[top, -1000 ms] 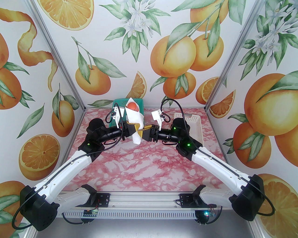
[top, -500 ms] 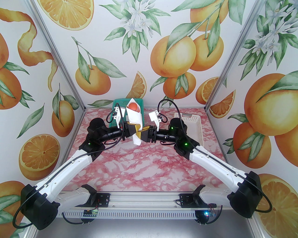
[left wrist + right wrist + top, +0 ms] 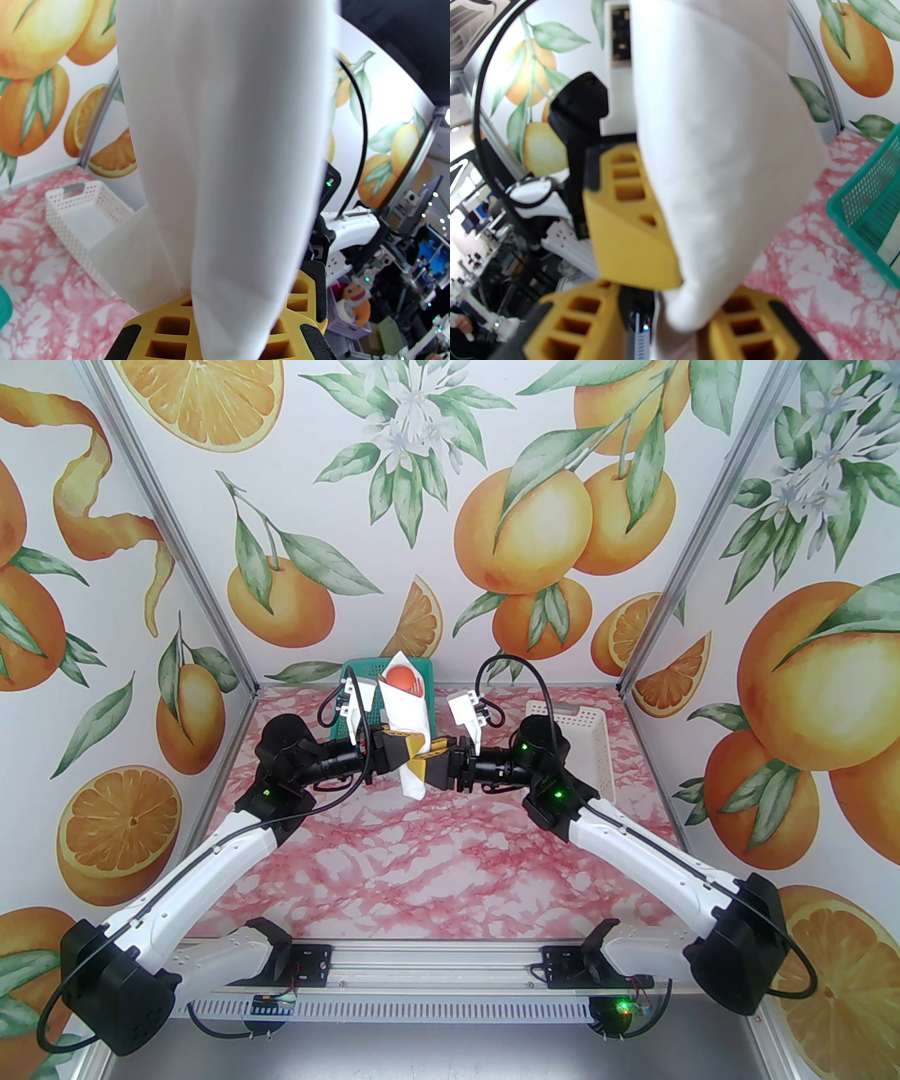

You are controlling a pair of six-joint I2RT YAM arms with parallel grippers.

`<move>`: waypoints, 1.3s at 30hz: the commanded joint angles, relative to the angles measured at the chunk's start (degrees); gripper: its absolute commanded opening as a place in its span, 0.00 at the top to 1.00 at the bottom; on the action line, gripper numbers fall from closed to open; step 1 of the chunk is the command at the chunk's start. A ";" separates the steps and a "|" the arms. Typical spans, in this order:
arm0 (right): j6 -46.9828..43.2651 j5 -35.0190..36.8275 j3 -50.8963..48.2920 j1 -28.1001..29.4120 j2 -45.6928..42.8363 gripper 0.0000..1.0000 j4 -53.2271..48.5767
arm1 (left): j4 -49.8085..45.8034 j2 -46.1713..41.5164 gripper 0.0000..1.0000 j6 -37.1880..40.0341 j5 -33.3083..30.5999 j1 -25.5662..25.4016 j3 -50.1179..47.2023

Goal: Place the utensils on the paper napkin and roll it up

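No writing, label, brand or number is legible anywhere: the paper napkin is plain white, the green basket and white basket are unmarked, and the walls carry only printed oranges.

Walls: white panels printed with oranges, leaves, blossoms
Tabletop: pink-white marble pattern
Frame posts: bare aluminium, in corners
Light: bright, even

Item, before you: rolled white paper napkin between the yellow fingers of your right gripper (left gripper presses its side above them). Behind it: green basket, on pink marbled table.
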 commanded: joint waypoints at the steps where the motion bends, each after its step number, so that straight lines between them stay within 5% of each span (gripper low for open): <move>1: 1.41 -4.54 2.05 0.94 0.72 0.66 6.29 | 0.82 1.19 1.00 -0.79 2.78 -0.15 1.63; 19: 3.89 -6.04 3.60 0.93 1.47 0.89 5.80 | -2.59 1.97 1.00 0.93 5.50 -0.80 2.86; 24: 2.79 -5.80 4.04 0.87 1.31 1.00 3.04 | -6.56 1.24 0.80 4.09 4.99 -0.64 4.40; 39: -4.30 -2.48 3.86 0.48 -1.50 1.00 -4.01 | -14.23 -2.25 0.39 7.47 2.88 2.29 6.96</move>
